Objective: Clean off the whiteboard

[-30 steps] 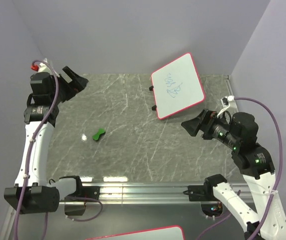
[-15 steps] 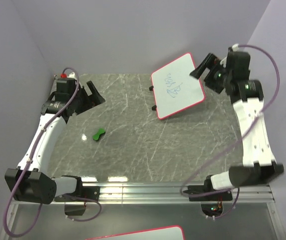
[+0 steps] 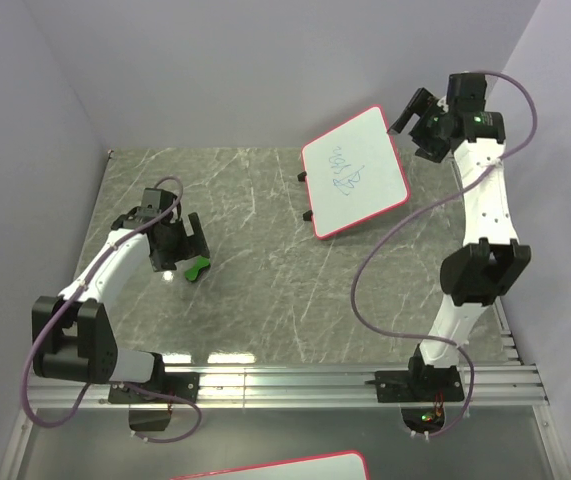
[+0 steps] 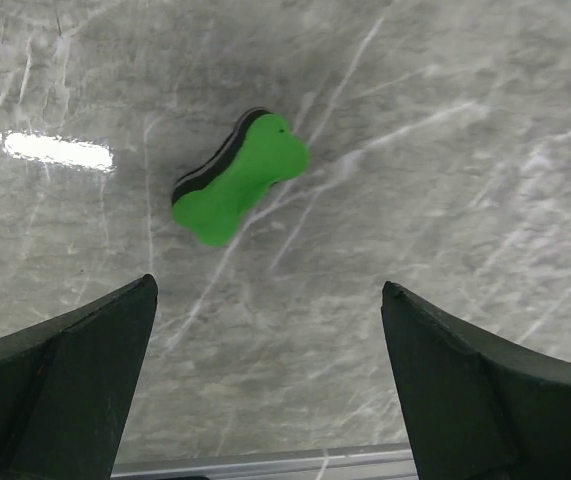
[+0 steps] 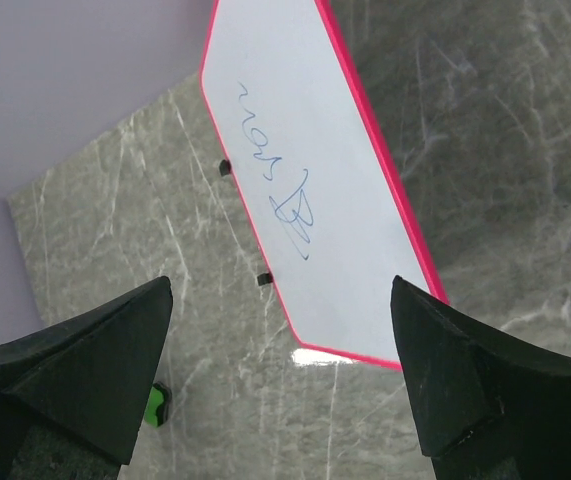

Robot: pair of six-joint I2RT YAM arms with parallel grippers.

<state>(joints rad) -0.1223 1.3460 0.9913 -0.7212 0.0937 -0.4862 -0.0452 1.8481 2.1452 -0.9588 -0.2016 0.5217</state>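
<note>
Bright, diffuse light is falling from overhead, flattening all three views. In the left wrist view a white glare patch [image 4: 57,152] is shining off the marble tabletop [image 4: 445,180] ahead of the left gripper [image 4: 267,290], beyond the finger on the view's left side. The green eraser [image 4: 240,180] is casting only a faint, soft shadow. The fingers [image 4: 65,390] are showing dark and slightly blurred, with little surface detail. In the right wrist view a smaller glare patch [image 5: 315,355] is gleaming between the right gripper's [image 5: 281,285] fingers, just under the whiteboard's [image 5: 355,270] lower edge. The blue scribbles [image 5: 290,215] are reading sharp. In the top view the walls [image 3: 265,70] are leaning outward, possibly from wide-angle distortion.
</note>
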